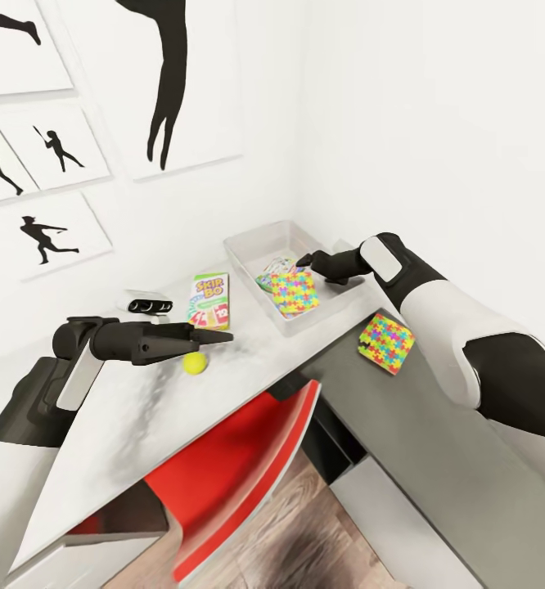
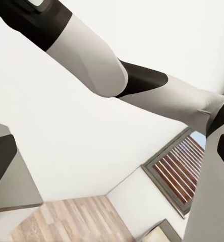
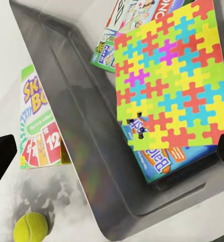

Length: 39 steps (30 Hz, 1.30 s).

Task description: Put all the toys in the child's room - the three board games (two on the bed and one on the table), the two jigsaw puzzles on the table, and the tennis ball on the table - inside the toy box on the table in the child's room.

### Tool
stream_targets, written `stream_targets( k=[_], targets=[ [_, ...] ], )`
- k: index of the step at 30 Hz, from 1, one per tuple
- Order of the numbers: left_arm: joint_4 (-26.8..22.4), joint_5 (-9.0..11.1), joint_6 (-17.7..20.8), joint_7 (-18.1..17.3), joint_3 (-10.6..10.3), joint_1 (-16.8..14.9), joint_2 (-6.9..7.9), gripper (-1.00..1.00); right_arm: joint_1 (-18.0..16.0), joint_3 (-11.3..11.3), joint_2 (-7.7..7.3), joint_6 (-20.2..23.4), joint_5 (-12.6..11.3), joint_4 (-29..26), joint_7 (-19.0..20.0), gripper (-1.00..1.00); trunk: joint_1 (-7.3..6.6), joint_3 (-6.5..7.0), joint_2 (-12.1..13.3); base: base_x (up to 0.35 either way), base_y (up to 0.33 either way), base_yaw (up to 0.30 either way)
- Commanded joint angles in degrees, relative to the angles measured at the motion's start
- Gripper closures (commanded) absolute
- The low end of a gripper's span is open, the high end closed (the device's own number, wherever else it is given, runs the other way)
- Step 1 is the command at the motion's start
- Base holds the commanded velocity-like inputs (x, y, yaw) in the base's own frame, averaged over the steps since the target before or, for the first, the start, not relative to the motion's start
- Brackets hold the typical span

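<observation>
The pale grey toy box [image 1: 252,244] stands on the table [image 1: 133,409] by the wall. Inside it a jigsaw puzzle [image 3: 167,85] lies on top of a blue board game [image 3: 160,162] and other printed boxes [image 3: 112,45]. My right gripper [image 1: 309,262] hovers open over the box, its fingers [image 3: 1,161] apart and holding nothing. A second jigsaw puzzle [image 1: 386,343] lies on the dark grey top. A green Skip-Bo board game [image 1: 209,300] and the tennis ball [image 1: 195,362] rest on the pale top. My left gripper [image 1: 217,336] is open, held up and pointing sideways.
A red chair [image 1: 248,458] is tucked under the table's front edge. The camera on my left arm is seen left of the Skip-Bo box. Framed silhouette pictures [image 1: 56,229] hang above. A window with brown slats [image 2: 177,171] and wood floor [image 2: 71,222] lie beyond.
</observation>
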Motion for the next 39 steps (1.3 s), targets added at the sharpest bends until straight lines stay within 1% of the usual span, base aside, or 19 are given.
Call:
stream_targets(
  k=[1, 9, 18, 34, 39],
  targets=[
    [0.01, 0.11, 0.61, -0.17, -0.11, -0.06, 0.04, -1.00, -0.06, 0.29, -0.02, 0.12, -0.01, -0.02, 0.08, -1.00, 0.03, -0.10, -0.11, -0.035, 0.147, 0.000],
    [0.01, 0.11, 0.53, -0.17, -0.11, -0.06, 0.00, -1.00, -0.06, 0.29, -0.02, -0.06, 0.04, -0.36, 0.06, -1.00, 0.03, -0.10, -0.11, -0.014, 0.058, 0.000],
    [0.01, 0.10, 0.52, -0.18, -0.11, -0.08, -0.01, -1.00, -0.06, 0.29, -0.02, -0.24, 0.05, -0.51, 0.02, -1.00, 0.03, -0.10, -0.11, -0.090, 0.094, 0.000],
    [0.01, 0.06, 0.52, -0.13, -0.15, -0.08, -0.01, -1.00, -0.06, 0.29, 0.25, 0.03, 0.30, -0.52, -0.01, -1.00, 0.03, -0.10, -0.11, -0.167, 0.093, 0.000],
    [0.01, 0.10, 0.52, -0.12, -0.12, -0.08, -0.01, -1.00, -0.06, 0.29, 0.42, 0.06, 0.26, -0.56, 0.05, -1.00, 0.03, -0.10, -0.11, -0.078, 0.078, 0.000]
  ],
)
